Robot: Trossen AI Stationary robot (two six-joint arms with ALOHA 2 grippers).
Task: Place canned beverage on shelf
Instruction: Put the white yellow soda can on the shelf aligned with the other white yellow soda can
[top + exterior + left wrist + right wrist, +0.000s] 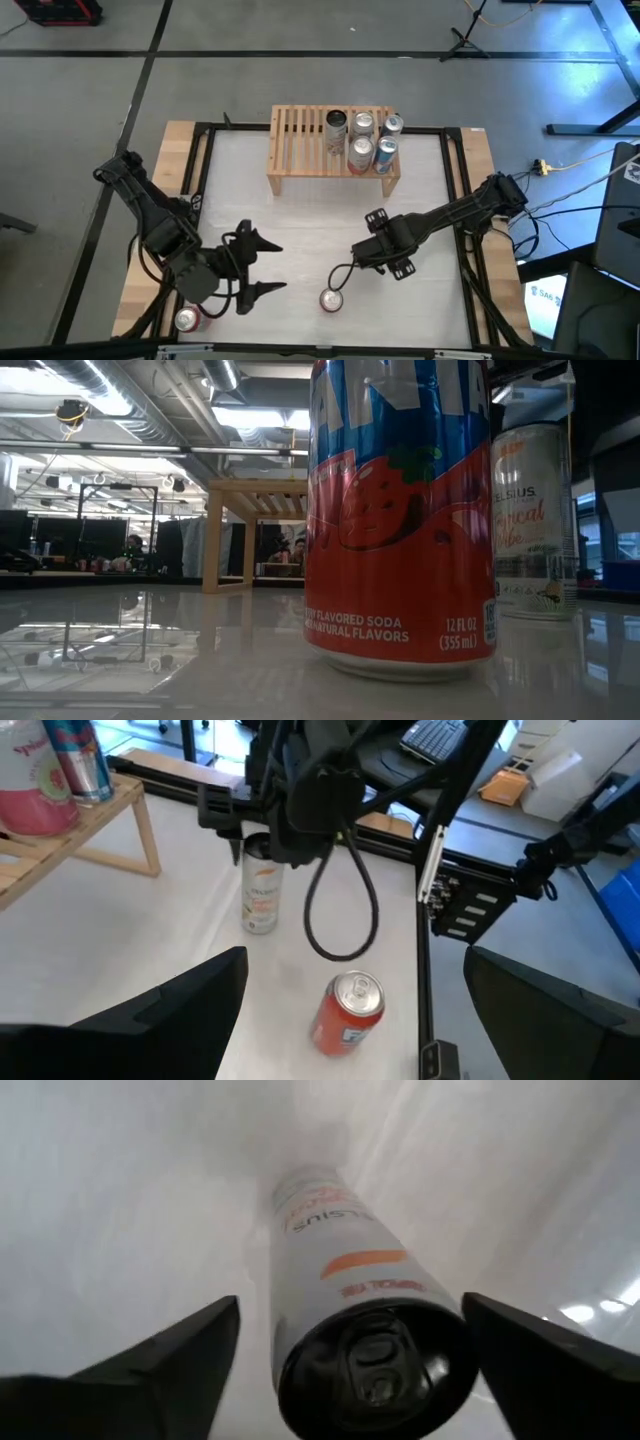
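The light-wood shelf [333, 150] stands at the table's far side with several cans [365, 140] on its right half. A white can [260, 895] stands upright on the table under my right gripper [350, 1305], which points down, open, with a finger on either side of the can's top [375, 1370] and apart from it. In the high view my right gripper [378, 248] hides this can. A red can [331, 299] stands upright near the front edge. My left gripper [262, 265] is open and empty, left of the red can.
Another can [187, 319] stands at the front left by my left arm's base. A black cable loop [340, 910] hangs from my right gripper, over the table between the white and red cans. The shelf's left half [295, 140] is bare slats.
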